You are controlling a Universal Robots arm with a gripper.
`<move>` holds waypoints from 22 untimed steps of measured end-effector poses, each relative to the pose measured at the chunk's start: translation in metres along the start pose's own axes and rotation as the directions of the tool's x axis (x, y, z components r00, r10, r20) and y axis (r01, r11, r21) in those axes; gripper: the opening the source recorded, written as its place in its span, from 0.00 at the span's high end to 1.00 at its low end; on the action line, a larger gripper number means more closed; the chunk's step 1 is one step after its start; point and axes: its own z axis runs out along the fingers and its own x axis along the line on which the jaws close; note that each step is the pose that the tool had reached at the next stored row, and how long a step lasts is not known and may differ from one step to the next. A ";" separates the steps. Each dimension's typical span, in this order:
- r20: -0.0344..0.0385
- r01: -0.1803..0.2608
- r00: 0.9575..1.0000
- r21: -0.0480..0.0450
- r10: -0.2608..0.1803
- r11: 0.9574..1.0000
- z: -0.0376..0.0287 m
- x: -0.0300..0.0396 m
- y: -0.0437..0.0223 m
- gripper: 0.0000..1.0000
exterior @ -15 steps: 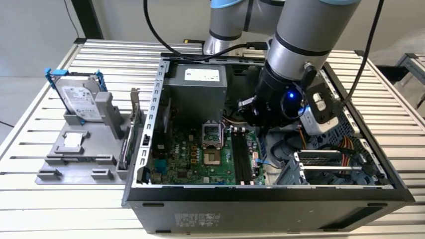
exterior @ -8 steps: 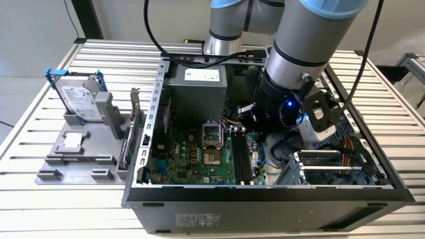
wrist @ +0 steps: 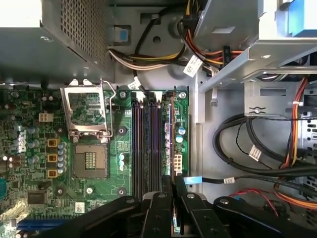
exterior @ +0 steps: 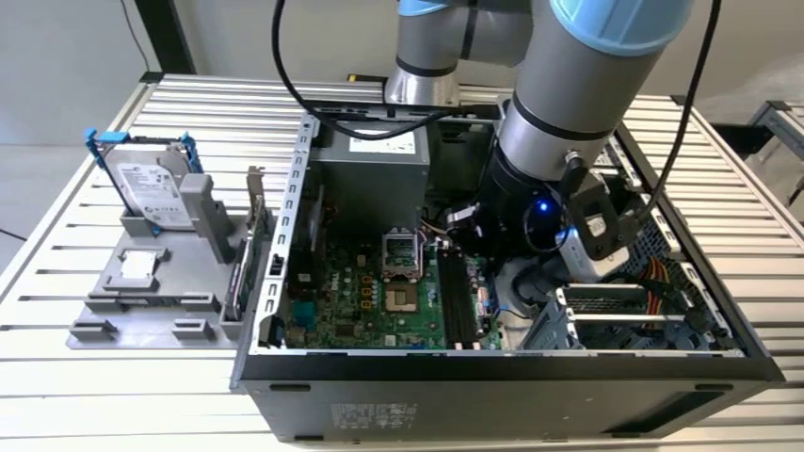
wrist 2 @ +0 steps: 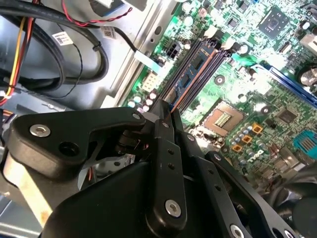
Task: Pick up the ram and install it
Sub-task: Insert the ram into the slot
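End effector pinching ram above motherboard slot; hard drive outside

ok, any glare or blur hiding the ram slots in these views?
Second wrist view: glare whitens the motherboard toward its far edge, and the hand looms dark in front. First wrist view: even light, slots sharp. Exterior view: the arm shades the case interior.
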 end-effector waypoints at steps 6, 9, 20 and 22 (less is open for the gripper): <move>0.000 0.000 1.000 0.000 0.000 1.000 0.0089 0.0019 -0.0007 1.00; 0.000 0.000 1.000 0.000 0.000 1.000 0.0129 0.0028 -0.0012 1.00; 0.000 0.006 1.000 0.000 -0.006 1.000 0.0310 0.0040 -0.0024 1.00; 0.000 0.008 1.000 0.000 -0.008 1.000 0.0338 0.0044 -0.0025 1.00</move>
